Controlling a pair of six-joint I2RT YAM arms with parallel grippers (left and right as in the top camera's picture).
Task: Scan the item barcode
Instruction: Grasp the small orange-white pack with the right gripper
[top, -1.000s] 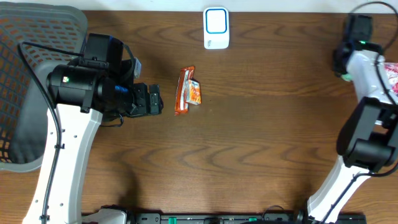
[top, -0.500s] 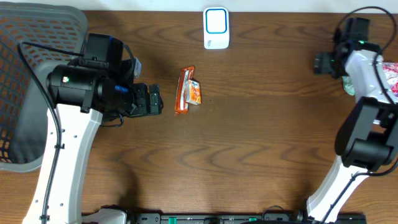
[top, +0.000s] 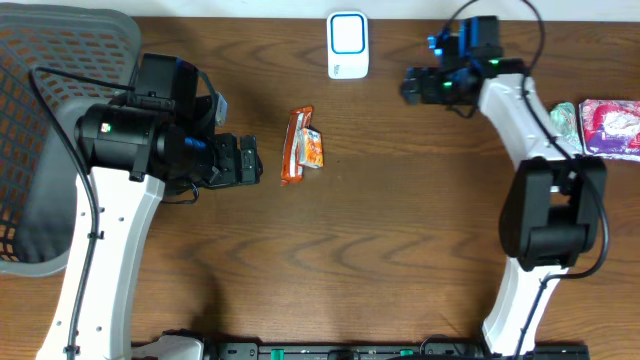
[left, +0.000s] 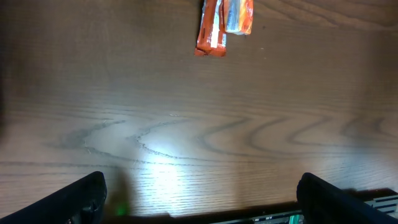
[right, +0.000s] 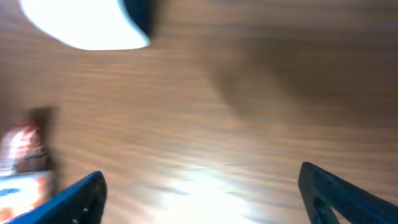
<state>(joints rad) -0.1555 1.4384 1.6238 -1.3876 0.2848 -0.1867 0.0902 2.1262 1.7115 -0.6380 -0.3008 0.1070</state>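
1. On the brown table (top: 400, 230), a little left of the middle: orange snack packet (top: 293, 150), long and thin, lying flat.
2. Right beside it, touching its right side: small packet (top: 313, 150), shorter, orange and white with a bit of blue.
3. At the far edge of the table, well apart from both packets: white scanner (top: 348, 45) with a blue ring on top.
4. Just left of the orange snack packet, not touching it: left fingers (left: 81, 199), spread wide open, holding nothing, pointing mostly down at the bare table.
5. In the left wrist view: both packets up at the top of the picture, two dark finger tips down in the bottom corners, only bare wood between them.
6. Near the right side of the white scanner, not touching it: right fingers (right: 74, 199), wide open too, nothing between them.
7. In the right wrist view, all blurry: white scanner as a bright blob at the top left, both packets fuzzy at the left edge, shiny wood in the middle.
8. At the left end of the table: grey basket (top: 40, 120) full of little holes, partly under the left arm.
9. At the far right edge: pink packets (top: 610, 127) with a pale packet (top: 563, 125) just beside them, well apart from the right fingers.
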